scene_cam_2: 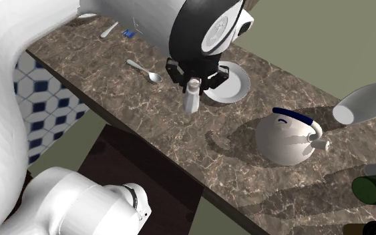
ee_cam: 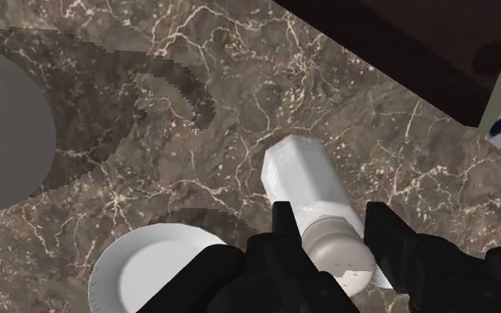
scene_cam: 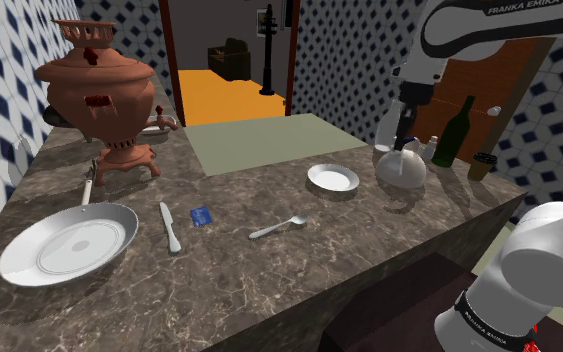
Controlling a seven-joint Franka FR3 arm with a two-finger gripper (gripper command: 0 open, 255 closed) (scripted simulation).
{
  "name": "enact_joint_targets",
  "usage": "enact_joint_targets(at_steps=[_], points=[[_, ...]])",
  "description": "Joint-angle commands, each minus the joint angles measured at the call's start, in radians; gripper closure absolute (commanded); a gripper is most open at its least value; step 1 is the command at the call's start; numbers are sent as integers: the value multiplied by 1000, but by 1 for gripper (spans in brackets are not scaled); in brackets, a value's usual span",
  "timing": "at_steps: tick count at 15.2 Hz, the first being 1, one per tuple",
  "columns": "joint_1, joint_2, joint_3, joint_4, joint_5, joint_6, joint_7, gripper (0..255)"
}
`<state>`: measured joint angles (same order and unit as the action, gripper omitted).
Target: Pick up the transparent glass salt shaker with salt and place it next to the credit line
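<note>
Gripper [ee_cam: 330,218] is being used to clasp the white salt shaker [ee_cam: 303,182] by its top, over the marble counter [scene_cam_2: 179,150] just beside the small plate [scene_cam_2: 238,85]; a teapot [scene_cam_2: 283,141] and a spoon [scene_cam_2: 146,72] are being seen flanking that plate.

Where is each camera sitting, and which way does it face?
Shoulder view: beside the stand, facing across the counter toward the samovar; arm base and upper links show.
Second exterior view: above the arm base, looking down at the gripper holding the salt shaker; white links show.
Wrist view: on the hand, looking down past fingers clasping the salt shaker.
Shared: all three show the small plate.
</note>
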<state>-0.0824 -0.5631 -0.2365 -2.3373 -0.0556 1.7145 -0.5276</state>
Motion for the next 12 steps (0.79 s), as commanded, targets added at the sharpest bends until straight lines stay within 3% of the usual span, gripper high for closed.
enact_joint_targets(at_steps=[1,12], points=[[16,12,26,12,19,0,34,255],[128,158,209,116,135,53,273,255]])
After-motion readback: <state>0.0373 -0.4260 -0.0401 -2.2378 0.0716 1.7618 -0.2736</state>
